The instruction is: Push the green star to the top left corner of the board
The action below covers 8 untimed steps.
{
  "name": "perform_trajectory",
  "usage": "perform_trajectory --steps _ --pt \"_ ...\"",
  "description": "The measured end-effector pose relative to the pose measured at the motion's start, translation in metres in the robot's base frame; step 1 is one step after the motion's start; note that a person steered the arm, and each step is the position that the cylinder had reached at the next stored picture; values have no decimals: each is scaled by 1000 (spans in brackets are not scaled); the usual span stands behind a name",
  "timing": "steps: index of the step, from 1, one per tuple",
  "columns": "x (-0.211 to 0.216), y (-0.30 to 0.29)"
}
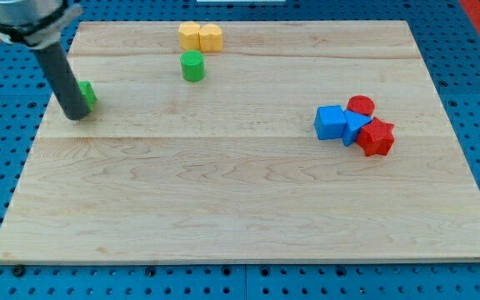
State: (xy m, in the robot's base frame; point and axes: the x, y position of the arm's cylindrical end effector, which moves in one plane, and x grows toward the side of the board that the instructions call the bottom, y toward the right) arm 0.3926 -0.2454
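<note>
The rig carries no jaws: the arm ends in a straight dark rod, so no jaw state applies. The rod enters from the upper left of the frame and slants down to the tip, which rests on the counter near its left edge.

The green star lies in the upper left of the frame, directly behind the rod and pressed against the tip's right side (only a small green portion shows, so its shape cannot be confirmed here). It sits short of the board's top left corner, lower down the left side.

A green cylinder stands at upper centre, just below two yellow blocks set touching side by side at the top edge.

At the right of the frame, a cluster lies well apart from the tip: a blue cube, a second blue block, a red cylinder and a red block, all touching.
</note>
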Motion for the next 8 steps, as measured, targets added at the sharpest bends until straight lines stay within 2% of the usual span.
perform_trajectory --steps 1,2,3,4,5,6,7,8 --pt "-49 16" --pt "-28 30" --pt "-29 -19" --pt "-72 21" --pt "-95 46" --pt "-105 71" --pt "-81 62" --pt "-91 40"
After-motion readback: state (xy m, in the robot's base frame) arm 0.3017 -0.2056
